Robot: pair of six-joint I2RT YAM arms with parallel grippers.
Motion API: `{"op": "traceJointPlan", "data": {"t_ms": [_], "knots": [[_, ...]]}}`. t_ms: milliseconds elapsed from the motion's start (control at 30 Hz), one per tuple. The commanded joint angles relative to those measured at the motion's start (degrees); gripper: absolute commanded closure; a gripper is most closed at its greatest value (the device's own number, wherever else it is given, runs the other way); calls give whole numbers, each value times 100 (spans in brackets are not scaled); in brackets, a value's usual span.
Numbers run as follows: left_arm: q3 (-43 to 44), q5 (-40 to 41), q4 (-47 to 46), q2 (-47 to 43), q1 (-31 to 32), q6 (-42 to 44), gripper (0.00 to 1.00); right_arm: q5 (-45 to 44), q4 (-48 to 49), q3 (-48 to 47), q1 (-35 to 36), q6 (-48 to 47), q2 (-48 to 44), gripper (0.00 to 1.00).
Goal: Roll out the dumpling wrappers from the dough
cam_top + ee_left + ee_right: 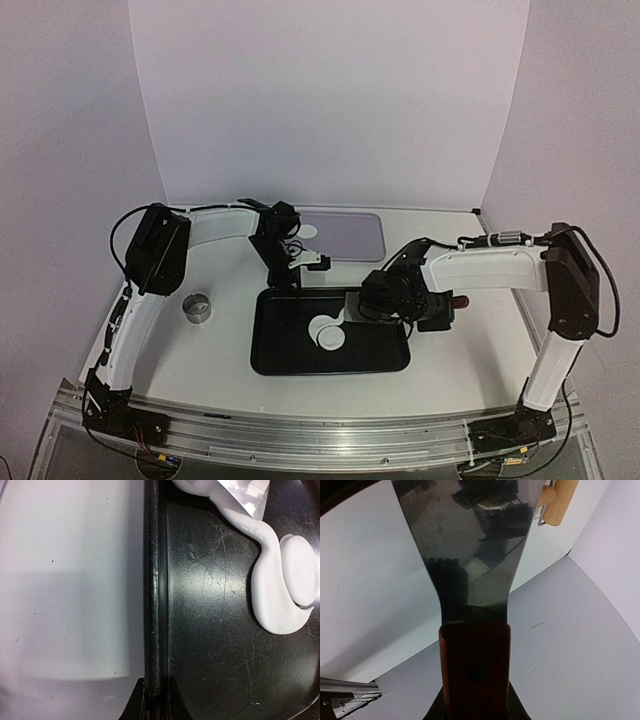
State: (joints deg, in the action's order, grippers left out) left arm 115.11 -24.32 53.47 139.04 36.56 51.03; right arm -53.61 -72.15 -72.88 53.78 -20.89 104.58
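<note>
The black tray (290, 355) lies at mid-table with white dough (345, 318) in it. In the left wrist view the dough (272, 605) is a curved strip wrapping a round dumpling wrapper (300, 565). That wrapper (332, 338) also shows from above. My left gripper (156, 692) is shut on the tray's far-left rim (152, 580); from above it (298, 281) sits at the tray's back corner. My right gripper (475, 702) is shut on the wooden handle (475, 667) of a metal scraper (470, 545). The scraper's blade (245, 492) reaches the dough at the tray's back edge.
A grey mat (350, 238) lies at the back with a small white disc (308, 230) on it. A metal ring cutter (197, 306) stands left of the tray. A wooden rolling pin (557, 502) lies right of the tray.
</note>
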Motion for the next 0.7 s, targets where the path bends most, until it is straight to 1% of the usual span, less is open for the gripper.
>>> {"op": "traceJointPlan", "data": {"t_ms": [0,467,667], "knots": [[106,554,-369,211,97,480,100,-105,205,-500,-92,132,291,100],[90,551,-401,209,106,480,100,111,838,-1003,-37,-420,758,100],[73,552,-397,212,106,479,100,124,1239,-1292,-30,-844,1084,100]]}}
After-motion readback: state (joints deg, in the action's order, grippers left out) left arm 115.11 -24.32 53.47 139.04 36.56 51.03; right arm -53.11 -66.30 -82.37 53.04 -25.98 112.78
